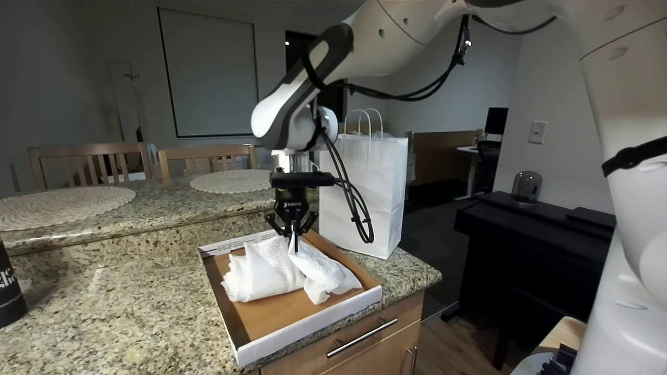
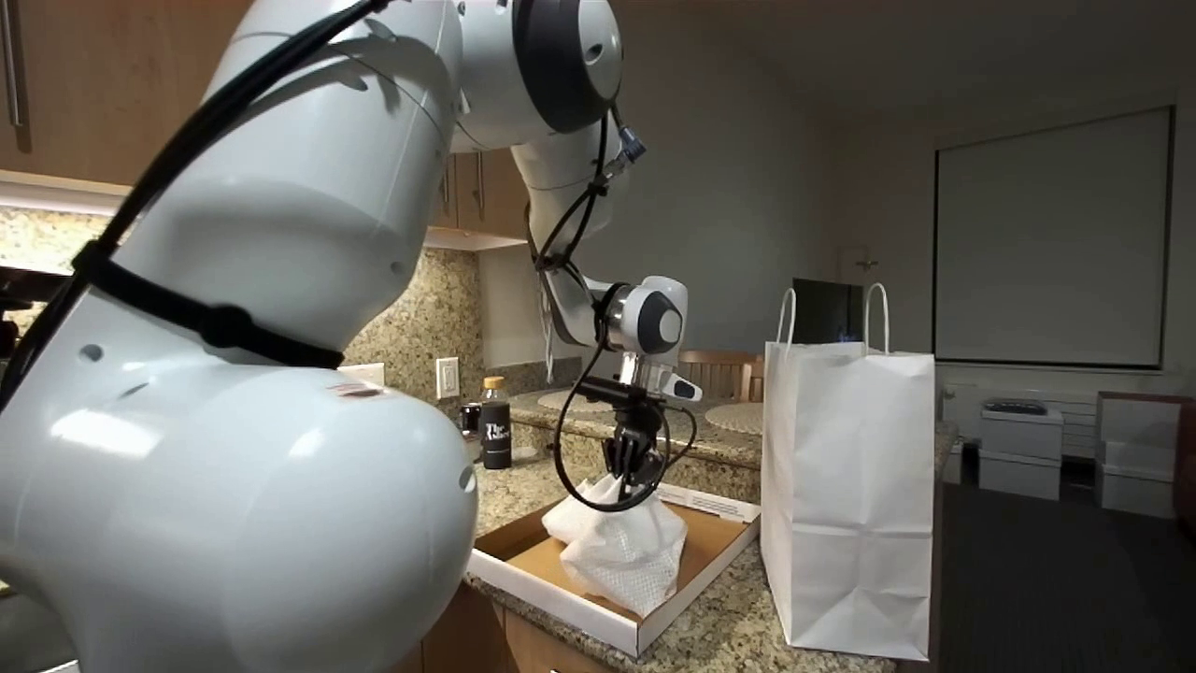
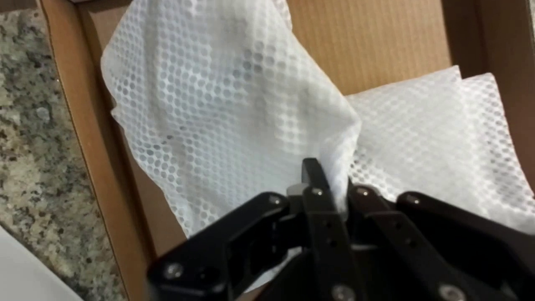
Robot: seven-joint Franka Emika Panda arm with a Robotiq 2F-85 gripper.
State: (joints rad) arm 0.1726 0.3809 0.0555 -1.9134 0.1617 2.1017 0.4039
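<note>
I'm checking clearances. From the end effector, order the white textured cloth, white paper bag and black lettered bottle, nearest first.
In an exterior view:
1. Cloth, pinched by the end effector
2. Paper bag, picture right
3. Bottle, far picture left edge

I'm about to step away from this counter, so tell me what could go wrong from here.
First, the tool seems to grip just a narrow fold of the white cloth, so it might slip free. Second, the cardboard tray sits close to the edge of the counter; if the cloth caught on it, a pull could drag it off. Third, in an exterior view the black cable loop hangs low by the tool and may snag.
</note>
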